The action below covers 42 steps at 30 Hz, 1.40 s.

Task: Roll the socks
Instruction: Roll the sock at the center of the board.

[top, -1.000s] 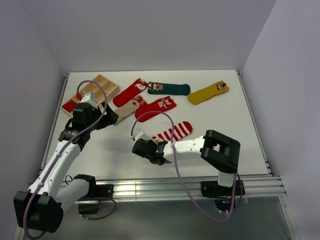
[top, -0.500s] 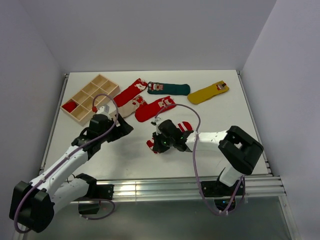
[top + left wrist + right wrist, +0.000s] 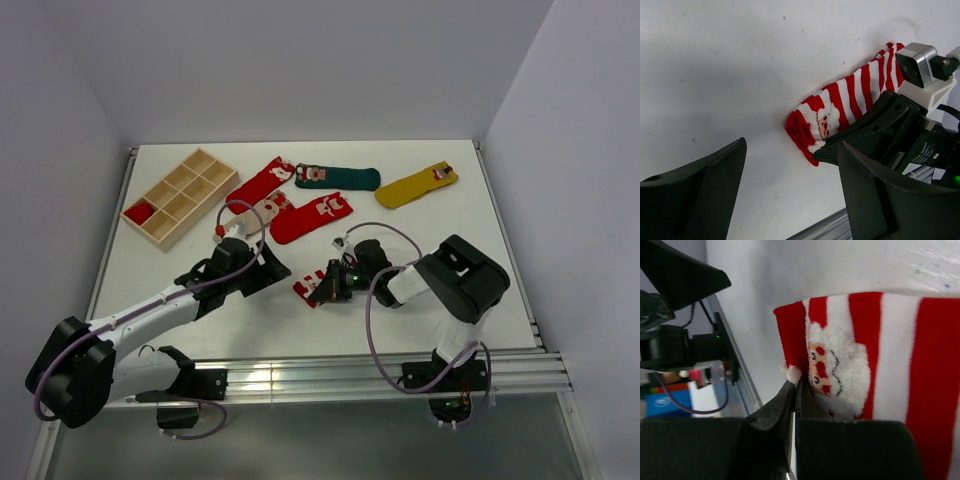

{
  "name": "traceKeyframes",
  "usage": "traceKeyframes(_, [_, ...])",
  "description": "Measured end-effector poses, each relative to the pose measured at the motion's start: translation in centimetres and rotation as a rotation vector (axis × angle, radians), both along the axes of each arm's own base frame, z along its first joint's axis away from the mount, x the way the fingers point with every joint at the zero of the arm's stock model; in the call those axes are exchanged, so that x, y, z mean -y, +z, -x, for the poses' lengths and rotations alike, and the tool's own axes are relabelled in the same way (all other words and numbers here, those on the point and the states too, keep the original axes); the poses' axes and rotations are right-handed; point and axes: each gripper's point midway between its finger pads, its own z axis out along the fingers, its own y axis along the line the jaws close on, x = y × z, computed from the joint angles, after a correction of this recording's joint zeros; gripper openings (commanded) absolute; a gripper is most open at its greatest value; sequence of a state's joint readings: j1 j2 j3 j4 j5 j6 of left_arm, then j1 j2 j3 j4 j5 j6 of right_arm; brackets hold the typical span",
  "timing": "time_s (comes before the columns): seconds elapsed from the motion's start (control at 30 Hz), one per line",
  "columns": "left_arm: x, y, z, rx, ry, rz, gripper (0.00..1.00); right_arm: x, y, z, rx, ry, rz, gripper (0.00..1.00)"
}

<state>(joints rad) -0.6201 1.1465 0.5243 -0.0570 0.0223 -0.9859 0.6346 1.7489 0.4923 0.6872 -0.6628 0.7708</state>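
Where right fingers [image 3: 785, 405] meet striped sock's [image 3: 840, 100] edge, left fingers [image 3: 700, 192] gape; table [image 3: 715, 75] around

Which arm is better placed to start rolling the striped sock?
Probably right: the right gripper, shut, sits at the patch end of the striped sock; the left gripper hangs open, short of it.

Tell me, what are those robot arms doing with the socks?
They're working on rolling a sock. The right gripper, shut, has its tips at the end of the striped sock, right by the Santa patch. The left gripper hangs open beside it, touching nothing. The other socks lie flat farther back on the table.
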Motion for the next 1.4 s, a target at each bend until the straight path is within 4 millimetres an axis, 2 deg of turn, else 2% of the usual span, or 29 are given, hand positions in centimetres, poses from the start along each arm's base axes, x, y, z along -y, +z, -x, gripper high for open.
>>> traceKeyframes(0.1, [0.3, -0.7, 0.0, -0.017, 0.014, -0.003, 0.75, 0.3, -0.2, -0.1, -0.064, -0.028, -0.064, 0.0])
traceKeyframes(0.2, [0.7, -1.4, 0.1, -0.035, 0.022, -0.005, 0.61, 0.6, -0.4, -0.3, -0.118, -0.051, -0.109, 0.0])
traceKeyframes(0.23, [0.7, -1.6, 0.1, -0.043, 0.024, -0.007, 0.54, 0.7, -0.4, -0.3, -0.127, -0.057, -0.119, 0.0])
traceKeyframes(0.43, [0.7, -2.9, 0.6, -0.086, 0.041, -0.034, 0.32, 0.6, 0.2, -0.6, -0.147, -0.072, -0.154, 0.0])
traceKeyframes(0.73, [0.2, -6.5, 2.1, -0.199, 0.023, -0.129, 0.27, 0.6, 0.6, -0.8, -0.159, -0.08, -0.172, 0.0])
traceKeyframes(1.07, [2.5, -6.4, 1.1, -0.186, -0.025, -0.097, 0.27, 0.8, 0.3, -1.0, -0.166, -0.089, -0.168, 0.0])
traceKeyframes(1.2, [3.2, -6.4, 0.8, -0.176, -0.038, -0.073, 0.26, 1.0, -0.5, -1.0, -0.195, -0.101, -0.157, 0.0])
traceKeyframes(1.4, [4.0, -6.3, 0.5, -0.162, -0.053, -0.048, 0.25, 1.0, -0.7, -1.0, -0.21, -0.105, -0.166, 0.0])
